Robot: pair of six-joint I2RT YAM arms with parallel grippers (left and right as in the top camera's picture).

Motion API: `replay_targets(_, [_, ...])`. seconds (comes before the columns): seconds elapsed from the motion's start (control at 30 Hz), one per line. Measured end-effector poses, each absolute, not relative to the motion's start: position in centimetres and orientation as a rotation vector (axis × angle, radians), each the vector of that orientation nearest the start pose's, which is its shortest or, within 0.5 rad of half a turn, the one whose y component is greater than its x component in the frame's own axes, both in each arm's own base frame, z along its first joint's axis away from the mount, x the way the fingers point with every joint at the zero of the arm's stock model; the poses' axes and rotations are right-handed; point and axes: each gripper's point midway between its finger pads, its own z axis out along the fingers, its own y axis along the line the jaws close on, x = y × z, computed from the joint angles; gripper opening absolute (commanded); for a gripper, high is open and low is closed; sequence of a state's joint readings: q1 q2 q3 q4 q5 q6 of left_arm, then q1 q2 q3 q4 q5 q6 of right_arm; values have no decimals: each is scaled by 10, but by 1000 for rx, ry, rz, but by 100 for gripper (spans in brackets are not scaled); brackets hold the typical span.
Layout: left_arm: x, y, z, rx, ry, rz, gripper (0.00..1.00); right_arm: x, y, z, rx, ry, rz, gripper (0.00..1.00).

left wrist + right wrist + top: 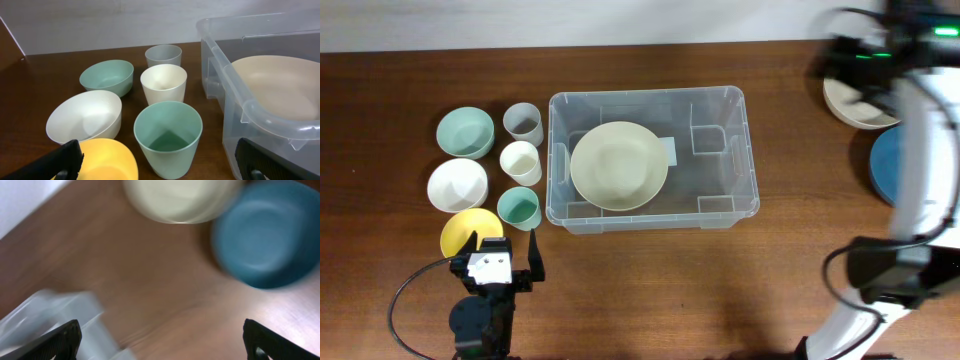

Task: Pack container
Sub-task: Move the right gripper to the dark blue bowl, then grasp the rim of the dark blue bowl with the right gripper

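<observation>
Left claw (505, 243) wide open, empty, by yellow bowl (462, 232); right claw (160, 332) wide open, empty — cream plate (618, 165) inside container (747, 150).

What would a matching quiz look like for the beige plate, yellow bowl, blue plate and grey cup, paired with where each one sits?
1 beige plate
2 yellow bowl
3 blue plate
4 grey cup

A far side of the cream cup
B inside the container
C right side of the table
D beside the left gripper

Pairs: 1-B, 2-D, 3-C, 4-A
</observation>
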State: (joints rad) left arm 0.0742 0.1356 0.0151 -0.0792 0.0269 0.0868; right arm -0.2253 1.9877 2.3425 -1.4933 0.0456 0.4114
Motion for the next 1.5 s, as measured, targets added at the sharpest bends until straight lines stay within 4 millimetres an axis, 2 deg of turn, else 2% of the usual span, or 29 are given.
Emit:
replay_targets(0.1, [249, 14, 131, 30, 1771, 92, 100, 398, -169, 257, 1121, 2530, -36, 99])
replay_targets(0.2, [249, 14, 131, 31, 1771, 93, 99, 372, -218, 234, 1332, 2485, -10, 99])
replay_targets(0.3, [249, 14, 131, 31, 1771, 93, 99, 353, -251, 200, 1486, 2448, 16, 99])
replay_targets(0.4, [249, 14, 131, 31, 1771, 93, 99, 347, -267, 168, 1550, 2425, 34, 99])
replay_targets(0.5, [249, 14, 131, 31, 1771, 93, 99, 343, -272, 134, 1585, 2421, 50, 99])
replay_targets(0.67, [249, 14, 131, 31, 1771, 93, 100, 336, -274, 97, 1639, 2404, 71, 99])
replay_targets(0.83, [249, 14, 131, 31, 1771, 93, 100, 327, -279, 77, 1713, 2361, 73, 99])
replay_targets(1.0, [249, 14, 131, 31, 1771, 93, 99, 309, -280, 56, 1825, 2326, 65, 99])
replay_targets(1.37, [249, 14, 131, 31, 1771, 93, 99, 308, -290, 38, 1839, 2255, 43, 99])
replay_targets(1.43, [249, 14, 131, 31, 1771, 93, 100, 307, -288, 34, 1840, 2257, 43, 93])
replay_targets(1.47, [249, 14, 131, 31, 1771, 93, 99, 306, -287, 31, 1846, 2260, 44, 83])
replay_targets(1.5, [249, 14, 131, 31, 1771, 93, 99, 305, -286, 30, 1849, 2262, 45, 77])
